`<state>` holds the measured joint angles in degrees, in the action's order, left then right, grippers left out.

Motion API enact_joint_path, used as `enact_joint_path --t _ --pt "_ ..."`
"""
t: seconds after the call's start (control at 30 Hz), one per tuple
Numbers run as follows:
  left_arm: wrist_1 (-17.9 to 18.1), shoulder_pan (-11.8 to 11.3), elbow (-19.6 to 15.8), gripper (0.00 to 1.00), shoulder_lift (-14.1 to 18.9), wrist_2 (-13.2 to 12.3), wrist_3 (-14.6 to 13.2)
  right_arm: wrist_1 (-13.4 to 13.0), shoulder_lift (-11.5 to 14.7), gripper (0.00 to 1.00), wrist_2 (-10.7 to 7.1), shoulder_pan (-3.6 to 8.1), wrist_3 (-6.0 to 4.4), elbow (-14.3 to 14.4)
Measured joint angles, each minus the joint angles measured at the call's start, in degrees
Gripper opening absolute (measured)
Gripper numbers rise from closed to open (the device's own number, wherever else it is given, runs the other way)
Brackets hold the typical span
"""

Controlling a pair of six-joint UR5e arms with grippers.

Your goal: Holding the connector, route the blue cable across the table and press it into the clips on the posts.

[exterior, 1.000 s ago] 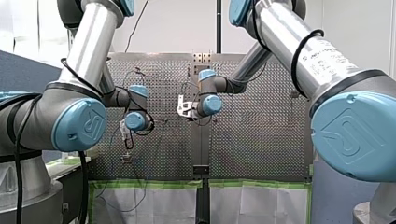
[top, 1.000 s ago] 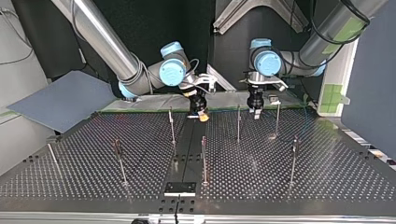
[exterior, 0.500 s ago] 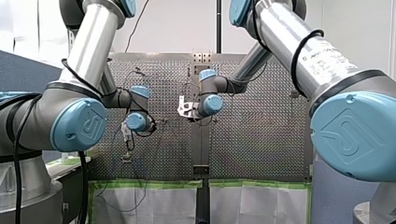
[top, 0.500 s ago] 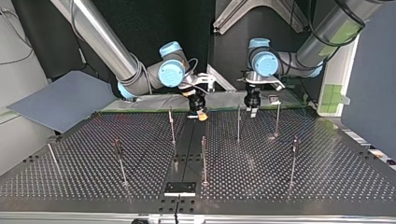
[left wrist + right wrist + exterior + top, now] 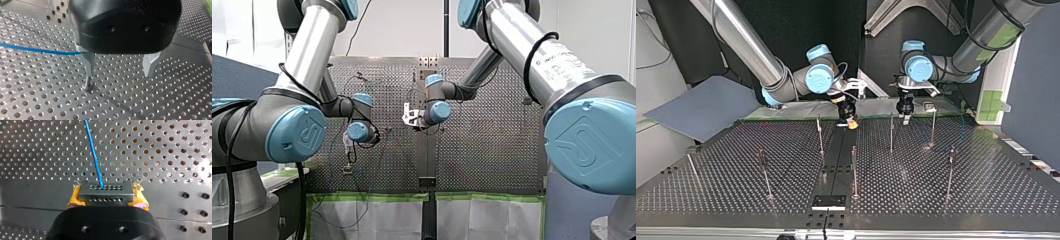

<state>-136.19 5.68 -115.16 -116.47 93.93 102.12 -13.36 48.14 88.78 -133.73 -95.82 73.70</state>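
Blue cable (image 5: pixel 93 152) is running out of the grey connector (image 5: pixel 105 197), which my right gripper (image 5: pixel 106 192) is clamping between its yellow pads (image 5: pixel 73 197), low over the perforated table (image 5: pixel 162 150). My left gripper (image 5: pixel 120 70) is hanging with its metal fingers (image 5: pixel 150 65) spread and nothing visibly pinched. The cable is passing behind one finger, just beside a post (image 5: pixel 87 84).

Since the left fingers are not gripping the cable, I judge it is lying slack enough to be at risk of sliding past the clip instead of seating in it. That finger is also working so near the post that a sideways push is likely to knock or bend it. A hard pull on the cable is likely to be tugging the connector askew in the pads.

Compared with a second ago, across the table my left gripper is sitting slightly lower and nearer the neighbouring post, while my right gripper is holding almost the same spot.
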Motion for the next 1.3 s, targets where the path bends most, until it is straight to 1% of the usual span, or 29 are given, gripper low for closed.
enact_joint_path --t 0.13,0.2,0.3,0.33,0.43,0.57,0.73,0.83,0.93,0.97,1.03,1.1,1.2,1.3 --pt "0.0 0.0 0.0 0.95 0.0 0.0 0.0 0.08 -0.08 0.0 -0.07 0.03 0.07 -0.07" --pt "0.0 0.0 0.0 0.95 0.0 0.0 0.0 0.46 -0.47 0.0 -0.47 0.06 0.46 -0.43" --pt "0.0 0.0 0.0 0.95 0.0 0.0 0.0 1.66 -1.66 0.0 -1.64 0.08 1.65 -0.96" --pt "0.0 0.0 0.0 0.95 0.0 0.0 0.0 2.22 -2.22 0.0 -2.09 0.08 2.21 -1.07" --pt "0.0 0.0 0.0 0.95 0.0 0.0 0.0 3.7 -3.7 0.0 -2.66 0.08 3.69 -1.19" --pt "0.0 0.0 0.0 0.95 0.0 0.0 0.0 5.65 -5.53 0.0 -2.86 0.09 5.64 -1.21" --pt "0.0 0.0 0.0 0.95 0.0 0.0 0.0 8.15 -6.32 0.0 -2.9 0.09 8.06 -1.23" --pt "0.0 0.0 0.0 0.95 0.0 0.0 0.0 9.73 -6.39 0.0 -2.9 0.09 8.76 -1.23" --pt "0.0 0.0 0.0 0.95 0.0 0.0 0.0 11.15 -6.4 0.0 -2.9 0.09 8.98 -1.23" --pt "-0.04 -0.04 -0.04 1.0 -0.05 0.04 -0.04 11.54 -6.41 0.0 -2.9 0.1 9.01 -1.24" --pt "-0.2 -0.33 -0.27 1.0 -0.27 0.34 -0.29 12.5 -6.33 0.0 -2.83 0.3 9.19 -1.48" --pt "-0.35 -0.99 -0.39 1.0 -0.08 1.0 -0.21 13.35 -5.91 0.0 -2.62 0.46 9.03 -1.98" --pt "-0.15 -2.29 -0.42 1.0 0.91 2.29 0.74 14.78 -4.78 0.0 -1.73 0.43 8.12 -2.61" --pt "0.79 -3.66 -0.43 1.0 2.2 2.98 2.02 16.06 -3.39 0.0 -0.78 0.52 6.88 -2.83"
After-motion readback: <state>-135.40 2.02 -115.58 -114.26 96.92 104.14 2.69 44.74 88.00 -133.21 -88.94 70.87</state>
